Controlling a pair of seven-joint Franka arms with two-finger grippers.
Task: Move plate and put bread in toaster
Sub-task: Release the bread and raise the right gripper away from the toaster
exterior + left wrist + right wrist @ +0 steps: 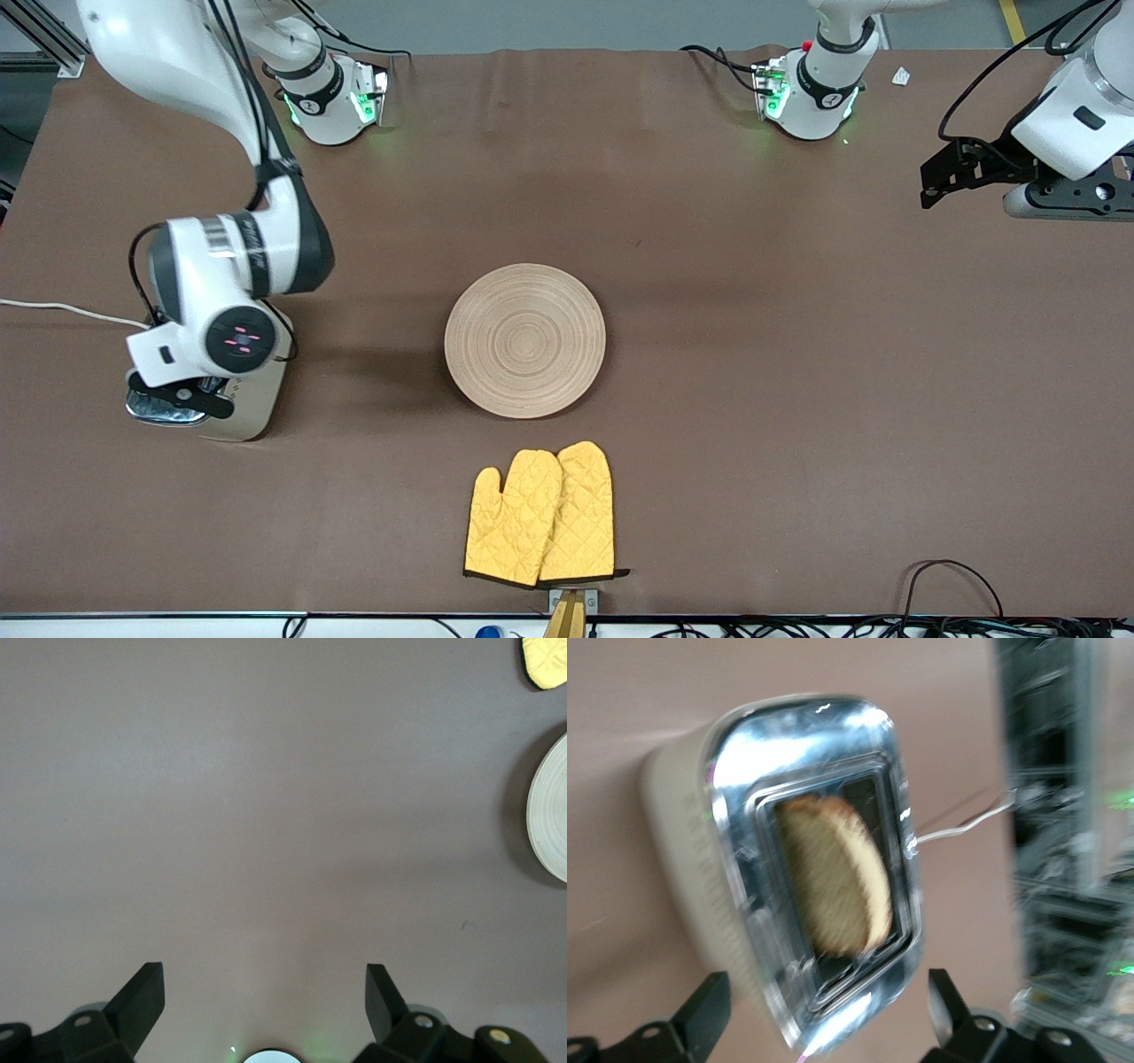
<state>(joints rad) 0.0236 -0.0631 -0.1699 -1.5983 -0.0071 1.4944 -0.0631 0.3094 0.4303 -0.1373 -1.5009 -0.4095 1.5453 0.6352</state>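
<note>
While bread (833, 873) sits in toaster (726, 904), right hand (824, 1014) spread above it, left hand (266, 1005) spread over bare table (797, 354), no legible writing.

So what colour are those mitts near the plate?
Bright yellow oven mitts with a quilted diamond pattern and dark cuff edge, seen best in the front view.

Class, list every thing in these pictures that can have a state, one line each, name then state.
toaster: upright, holding bread.
bread: standing in the toaster's slot, top showing.
plate: empty, flat at mid-table.
oven mitts: lying flat, overlapping, nearer the front camera than the plate.
right tool: open, over the toaster.
left tool: open, over bare table, waiting.
</note>
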